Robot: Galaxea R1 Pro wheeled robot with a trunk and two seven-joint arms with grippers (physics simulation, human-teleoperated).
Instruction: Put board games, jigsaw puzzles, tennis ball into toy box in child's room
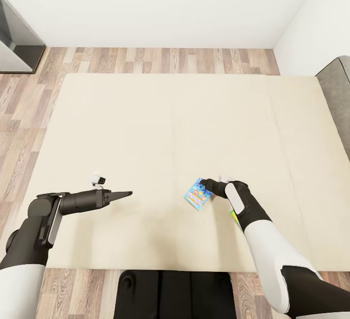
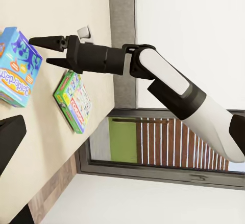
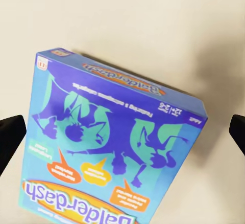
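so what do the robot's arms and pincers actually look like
Both arms have glossy white shells on the upper segments and matte black joints and forearms. The right arm carries a white oval panel on its black wrist section. The left pincer ends in slim, tapered black fingers, and a small white-and-black camera module sits by its wrist. The right pincer is black too. No loose cables show.

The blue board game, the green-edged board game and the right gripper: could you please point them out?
blue board game (image 3: 115,147), right wrist view, printed lid.
green-edged board game (image 2: 73,100), left wrist view, top face.
right gripper (image 2: 47,50), left wrist view, between fingertips.
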